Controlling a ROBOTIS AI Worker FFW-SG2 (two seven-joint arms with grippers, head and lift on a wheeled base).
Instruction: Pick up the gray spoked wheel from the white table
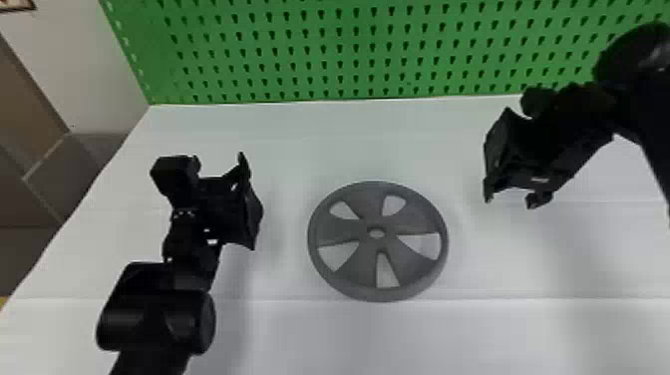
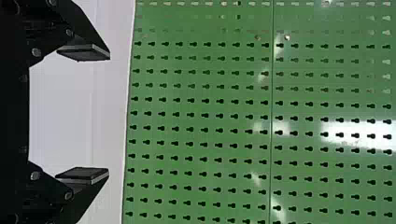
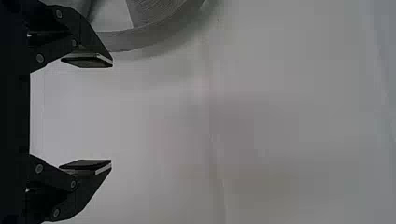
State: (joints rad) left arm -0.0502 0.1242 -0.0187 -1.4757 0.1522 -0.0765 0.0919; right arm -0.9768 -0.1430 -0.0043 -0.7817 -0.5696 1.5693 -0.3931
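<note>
The gray spoked wheel lies flat on the white table, near its middle in the head view. To its left is my left gripper, apart from it. In the left wrist view my left gripper is open, with nothing between its fingers. My right gripper is off to the wheel's right, also apart from it. In the right wrist view my right gripper stands open and holds nothing, and part of the wheel's rim shows beside one finger.
A green pegboard rises along the table's far edge. On the left the table ends at a slanting edge, with gray floor beyond it. Bare tabletop lies between each gripper and the wheel.
</note>
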